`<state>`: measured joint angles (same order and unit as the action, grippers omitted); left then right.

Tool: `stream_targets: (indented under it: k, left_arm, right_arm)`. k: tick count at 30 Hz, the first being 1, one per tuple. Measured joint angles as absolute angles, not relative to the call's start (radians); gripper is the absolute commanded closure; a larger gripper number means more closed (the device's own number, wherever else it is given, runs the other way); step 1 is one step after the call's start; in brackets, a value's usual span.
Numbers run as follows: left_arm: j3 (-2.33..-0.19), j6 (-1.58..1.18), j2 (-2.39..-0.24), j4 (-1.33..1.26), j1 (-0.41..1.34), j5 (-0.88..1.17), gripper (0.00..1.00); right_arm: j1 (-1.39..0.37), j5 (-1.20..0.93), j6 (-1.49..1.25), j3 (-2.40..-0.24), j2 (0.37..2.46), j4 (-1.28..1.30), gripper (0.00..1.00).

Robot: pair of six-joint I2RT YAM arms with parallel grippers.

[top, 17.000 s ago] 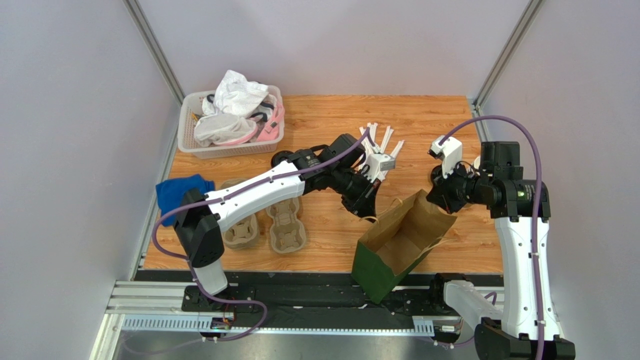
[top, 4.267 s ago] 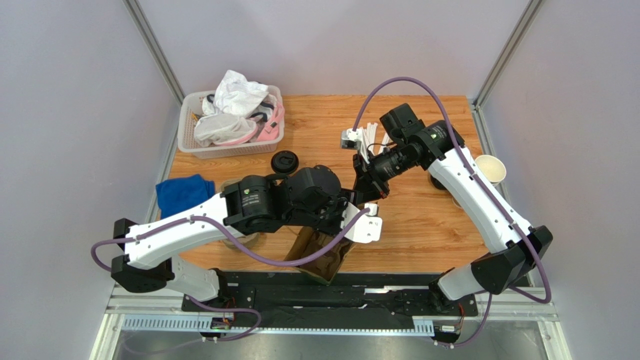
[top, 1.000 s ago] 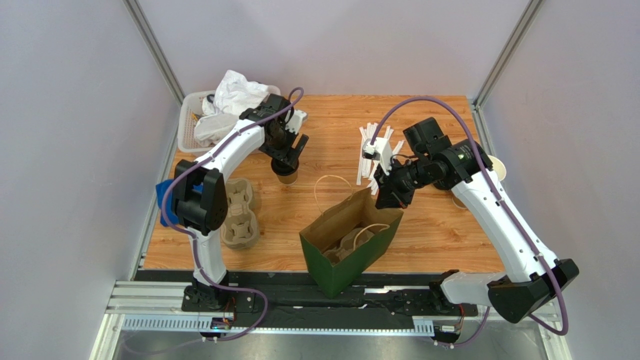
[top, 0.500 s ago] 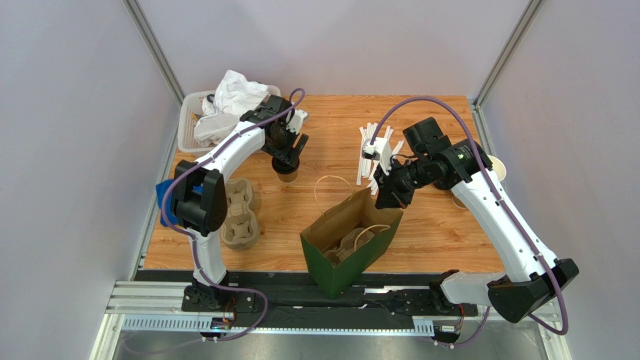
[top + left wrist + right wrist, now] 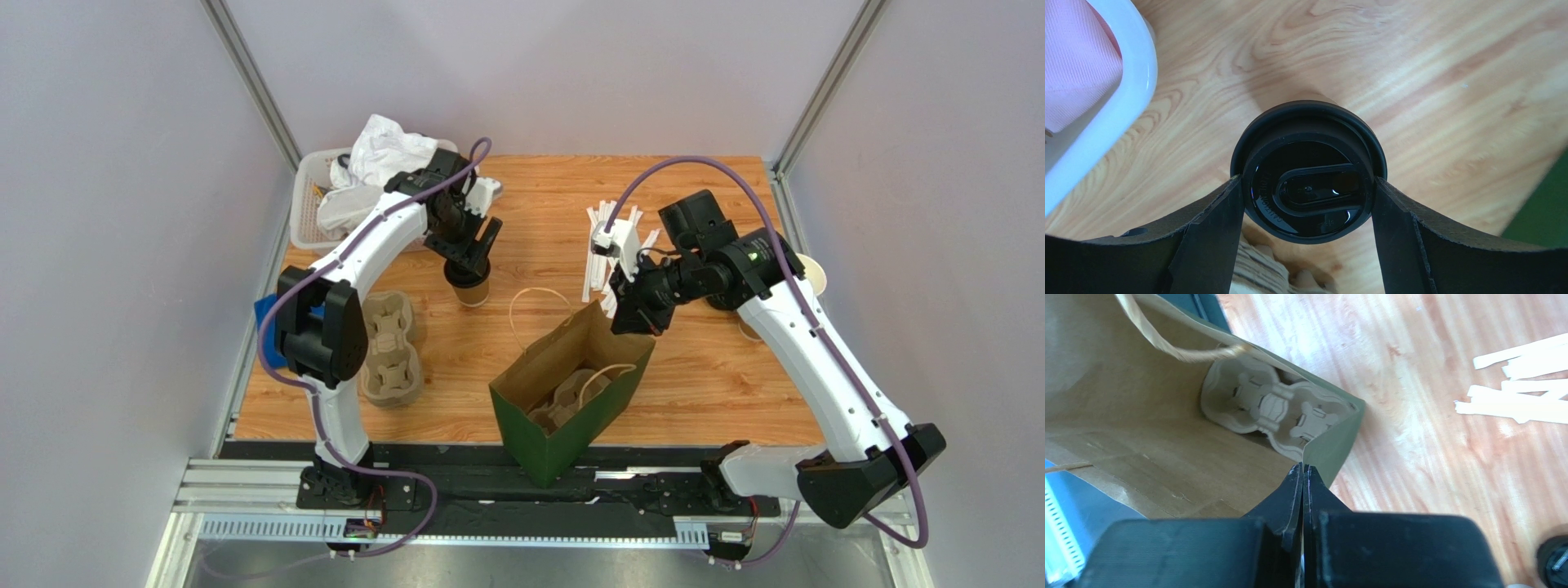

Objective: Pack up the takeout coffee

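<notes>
The takeout coffee (image 5: pixel 470 290), a brown paper cup with a black lid (image 5: pixel 1309 171), stands on the wooden table right of the basket. My left gripper (image 5: pixel 472 261) comes down over it; in the left wrist view its fingers (image 5: pixel 1211 239) press against both sides of the lid, left gripper (image 5: pixel 1308 184). My right gripper (image 5: pixel 623 321) is shut on the far rim of the open paper bag (image 5: pixel 552 431), pinching the edge, right gripper (image 5: pixel 1303 468). The bag (image 5: pixel 1137 416) stands upright with a pulp cup carrier (image 5: pixel 1272 410) at its bottom.
A white basket (image 5: pixel 307 221) of cloths sits back left, its rim (image 5: pixel 1131 73) close to the cup. Pulp carriers (image 5: pixel 390 355) and a blue cloth (image 5: pixel 272 321) lie left. White paper-wrapped sticks (image 5: pixel 613 239) lie mid-table. An open cup (image 5: pixel 812 276) stands far right.
The left gripper has opened around the cup's lid and moved far toward the back and left. The right gripper keeps holding the bag rim; the bag has barely moved.
</notes>
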<state>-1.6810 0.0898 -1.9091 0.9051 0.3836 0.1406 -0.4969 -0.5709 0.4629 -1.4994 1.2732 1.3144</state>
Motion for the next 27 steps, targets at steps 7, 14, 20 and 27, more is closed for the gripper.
stream_targets:
  k: [7, 14, 20, 27]
  left_arm:
    - [-1.882, 0.073, -1.794, 1.041, 0.384, 0.285, 0.81]
    - [-2.134, 0.069, -1.634, 1.112, 0.384, 0.447, 0.83]
    - [-2.296, 0.103, -1.539, 1.130, 0.414, 0.549, 0.82]
    - [-2.297, 0.217, -1.422, 1.152, 0.722, 0.566, 0.84]
  right_arm:
    - [-0.497, -0.527, 0.433, -1.486, 1.233, 1.254, 1.00]
    - [-0.497, -0.487, 0.398, -1.451, 1.160, 1.205, 1.00]
    - [-0.497, -0.443, 0.356, -1.444, 1.143, 1.168, 1.00]
    - [-0.497, -0.420, 0.315, -1.444, 1.143, 1.145, 1.00]
